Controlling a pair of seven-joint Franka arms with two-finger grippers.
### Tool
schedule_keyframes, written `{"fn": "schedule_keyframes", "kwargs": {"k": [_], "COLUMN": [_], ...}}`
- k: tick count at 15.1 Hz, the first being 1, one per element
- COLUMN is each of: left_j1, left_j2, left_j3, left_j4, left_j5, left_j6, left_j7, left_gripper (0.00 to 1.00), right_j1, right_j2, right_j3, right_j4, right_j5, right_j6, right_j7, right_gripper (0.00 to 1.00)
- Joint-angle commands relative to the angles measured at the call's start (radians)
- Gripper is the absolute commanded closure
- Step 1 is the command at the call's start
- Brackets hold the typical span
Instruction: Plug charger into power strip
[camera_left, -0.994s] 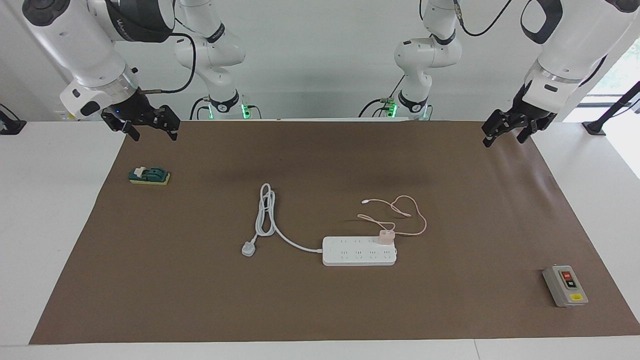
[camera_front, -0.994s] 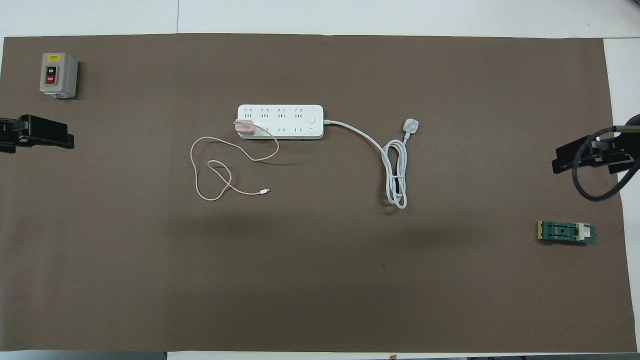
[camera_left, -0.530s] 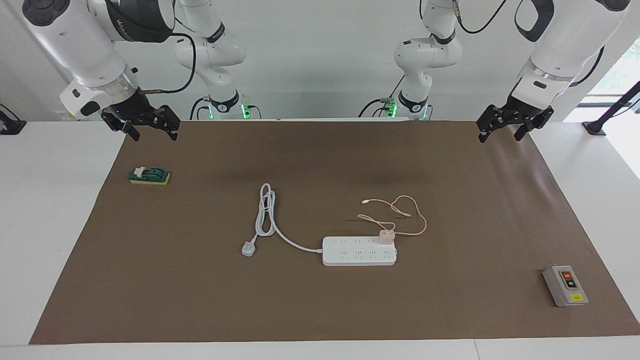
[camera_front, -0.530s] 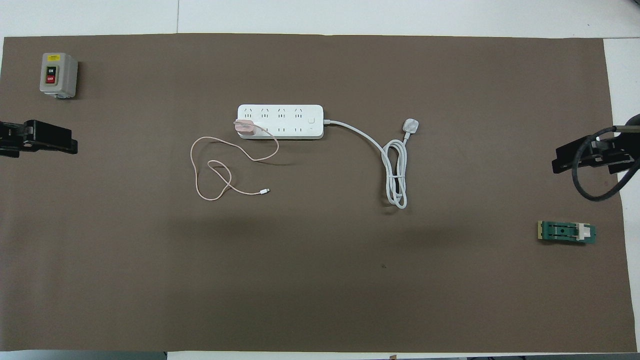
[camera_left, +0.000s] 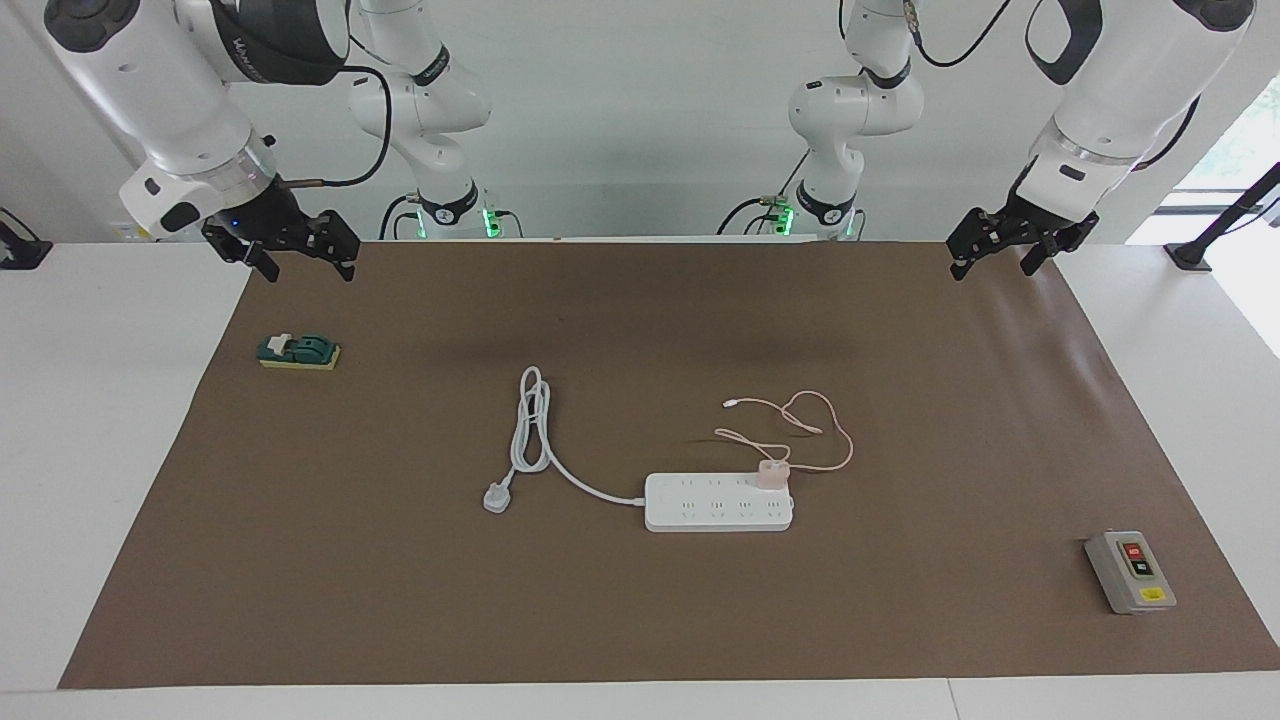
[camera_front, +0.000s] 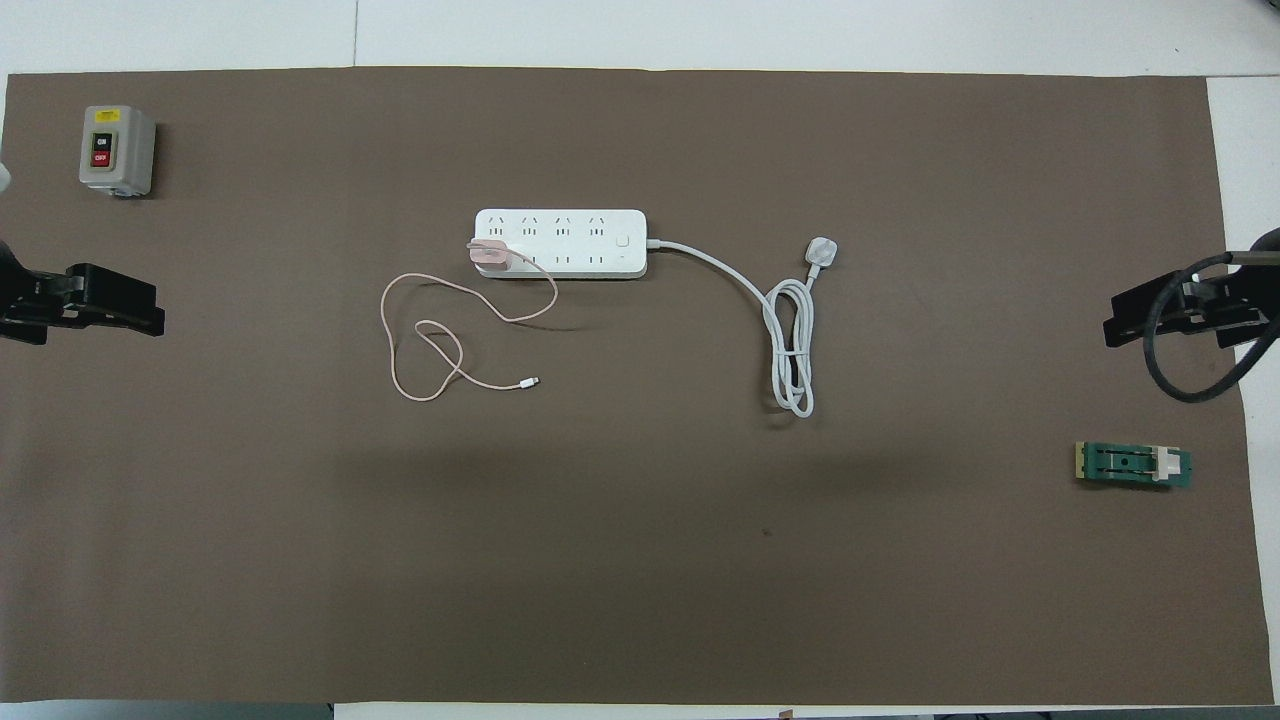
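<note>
We see the charger (camera_left: 772, 473) seated in the power strip (camera_left: 718, 502), in the row nearer the robots, at the strip's end toward the left arm. Its pink cable (camera_left: 815, 435) loops on the mat nearer the robots, with the white tip (camera_front: 533, 382) lying loose. The strip sits mid-mat, well apart from both sets of fingers and between them. The strip's white cord (camera_left: 535, 425) is bundled toward the right arm's end, its plug (camera_left: 497, 497) lying on the mat.

The left gripper (camera_left: 998, 254) is up in the air over the mat's edge at its own end, fingers apart, holding nothing. The right gripper (camera_left: 300, 259) is up over the mat's edge at its own end, fingers apart, also holding nothing. The green switch block (camera_left: 298, 351) lies near the right fingers. The grey button box (camera_left: 1130, 571) lies at the left arm's end of the desk (camera_left: 100, 420), well apart from the left fingers.
</note>
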Motion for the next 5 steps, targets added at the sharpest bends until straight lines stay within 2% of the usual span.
{"fn": "schedule_keyframes", "kwargs": {"k": [1,5], "left_j1": [-0.009,-0.009], "left_j2": [-0.026,-0.026], "left_j3": [0.004,0.002], "left_j4": [-0.025,-0.022], "left_j5": [0.021,0.021], "left_j6": [0.006,0.006], "left_j7": [-0.008,-0.006], "left_gripper": [0.00,0.00], "right_j1": [-0.008,-0.007], "right_j2": [-0.005,-0.005], "right_j3": [0.005,0.005], "right_j4": [-0.001,-0.001], "right_j5": [0.005,0.005], "right_j6": [-0.012,-0.012], "right_j7": [-0.005,-0.005], "right_gripper": [0.00,0.00]}}
